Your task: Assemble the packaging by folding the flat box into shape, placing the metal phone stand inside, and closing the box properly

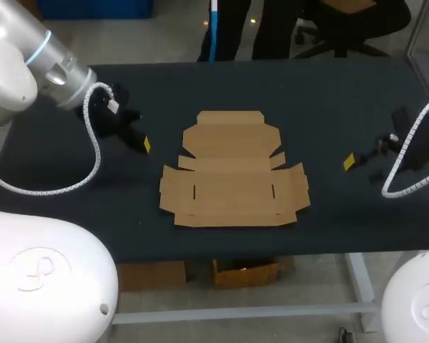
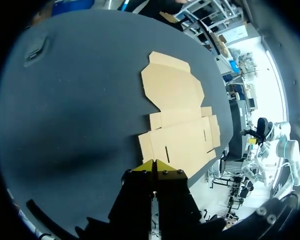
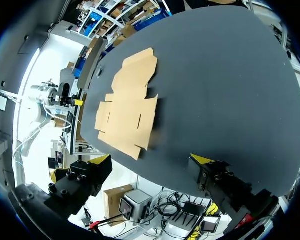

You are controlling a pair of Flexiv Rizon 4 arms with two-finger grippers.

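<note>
In the head view, the flat cardboard box (image 1: 232, 171) lies unfolded in the middle of the dark tabletop (image 1: 329, 100), with its flaps spread out flat. The left arm (image 1: 28, 64) comes in from the far left and holds the left jaws well apart from the box. The right arm (image 1: 418, 143) holds the right jaws well apart from it on the other side. In the left wrist view, the left jaws are pressed together, 2 yellow tips (image 2: 149, 165) touching with nothing between them, and the box (image 2: 177, 115) lies ahead. In the right wrist view, the right jaws stand wide apart and empty, and the box (image 3: 127, 107) lies ahead on the tabletop (image 3: 230, 75).
</note>
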